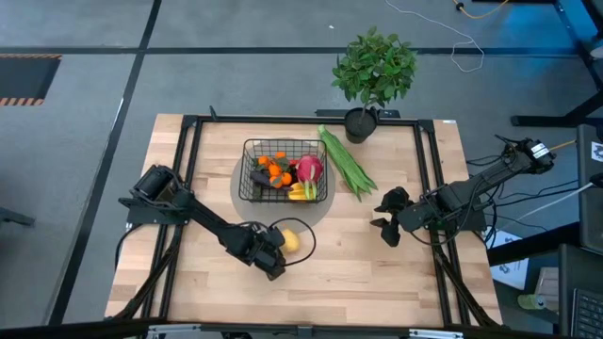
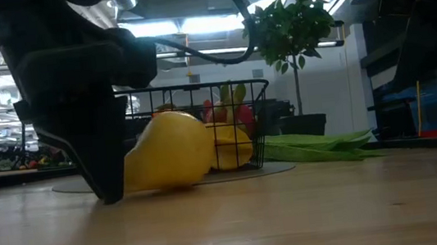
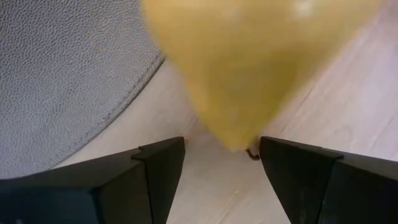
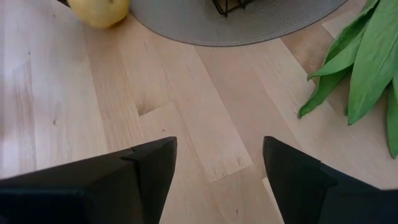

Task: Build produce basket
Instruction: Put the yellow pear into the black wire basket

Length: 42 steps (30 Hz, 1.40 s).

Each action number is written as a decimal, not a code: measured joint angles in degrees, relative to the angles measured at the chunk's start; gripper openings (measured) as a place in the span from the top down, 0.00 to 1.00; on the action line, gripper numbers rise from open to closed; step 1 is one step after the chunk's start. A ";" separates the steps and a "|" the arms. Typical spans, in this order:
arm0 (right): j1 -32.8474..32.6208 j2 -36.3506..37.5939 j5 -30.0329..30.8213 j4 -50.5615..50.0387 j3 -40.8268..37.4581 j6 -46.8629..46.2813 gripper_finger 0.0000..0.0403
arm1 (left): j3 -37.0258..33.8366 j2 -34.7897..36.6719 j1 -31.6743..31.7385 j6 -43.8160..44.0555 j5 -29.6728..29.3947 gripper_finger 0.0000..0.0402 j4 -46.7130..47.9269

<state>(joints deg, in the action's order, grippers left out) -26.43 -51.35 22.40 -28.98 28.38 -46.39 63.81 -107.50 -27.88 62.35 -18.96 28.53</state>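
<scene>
The black wire basket [image 1: 247, 160] stands on a round grey mat [image 1: 320, 209] and holds orange, pink, purple and yellow produce. Long green pods [image 1: 346, 162] lie on the table to its right. A yellow fruit [image 1: 291, 241] lies on the wood near the mat's near edge. My left gripper [image 1: 280, 247] is open, low at the table. Its fingers stand on either side of the fruit's narrow end [image 3: 231, 142], with gaps showing. My right gripper [image 1: 384, 215] is open over bare wood right of the mat, touching nothing.
A potted leafy plant [image 1: 360, 124] stands at the far edge behind the pods. A black frame runs along the table's edges. Bare wood lies between the two grippers and along the near edge. The pods' tips [image 4: 323, 93] reach toward my right gripper [image 4: 219, 146].
</scene>
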 joint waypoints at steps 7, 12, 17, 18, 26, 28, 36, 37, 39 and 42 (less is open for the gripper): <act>-0.01 0.00 -0.01 0.01 0.00 -0.02 0.44 | 0.00 -0.01 0.35 0.58 0.20 0.51 -0.29; -0.01 0.00 0.01 0.01 0.00 0.01 0.44 | -0.01 -0.02 0.22 0.58 0.41 0.65 -1.13; -0.01 0.00 -0.01 0.01 0.00 0.08 0.44 | -0.07 -0.05 0.02 0.60 0.27 0.84 -1.55; -0.01 0.00 0.01 0.01 0.00 0.09 0.44 | -0.07 -0.07 0.02 0.58 0.27 0.89 -1.75; -0.01 0.00 0.02 0.01 0.00 0.15 0.44 | -0.11 -0.18 -0.26 0.54 -0.32 1.00 -3.76; -0.01 0.00 0.02 0.00 0.00 0.15 0.44 | 0.29 0.02 -0.35 0.54 -0.06 1.00 -3.65; -0.01 0.00 0.02 0.03 0.00 0.13 0.44 | 8.66 3.76 -1.07 -13.53 -6.72 1.00 -3.14; -0.01 0.00 0.02 0.03 0.00 0.11 0.44 | 10.31 4.32 -1.03 -16.13 -8.06 1.00 -1.84; -0.01 0.00 0.01 0.05 0.00 0.09 0.44 | 14.03 5.33 -0.72 -20.83 -11.19 1.00 -0.06; -0.01 0.00 0.00 0.14 0.00 0.11 0.44 | 19.18 6.64 0.08 -26.22 -15.77 1.00 5.04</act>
<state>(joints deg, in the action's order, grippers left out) -26.44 -51.35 22.40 -28.84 28.38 -46.28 82.99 -100.86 -27.79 36.14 -34.74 33.58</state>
